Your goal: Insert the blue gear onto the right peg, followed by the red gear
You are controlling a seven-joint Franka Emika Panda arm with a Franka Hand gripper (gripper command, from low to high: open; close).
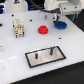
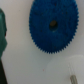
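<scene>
Upper right of the exterior view, the gripper (image 1: 56,16) hangs right above the blue gear (image 1: 61,24), which lies flat on the white table (image 1: 15,50). Whether the jaws are open or closed, I cannot tell. Red gear (image 1: 43,29) sits just left of the blue one. Lower centre, the plate (image 1: 45,56) carries the right peg (image 1: 50,50), well apart from both gears. Wrist view: blue gear (image 2: 52,25) fills the upper frame, ungripped.

Red gear (image 1: 43,29) seemingly just beside blue gear (image 1: 61,24), exterior view's left.
</scene>
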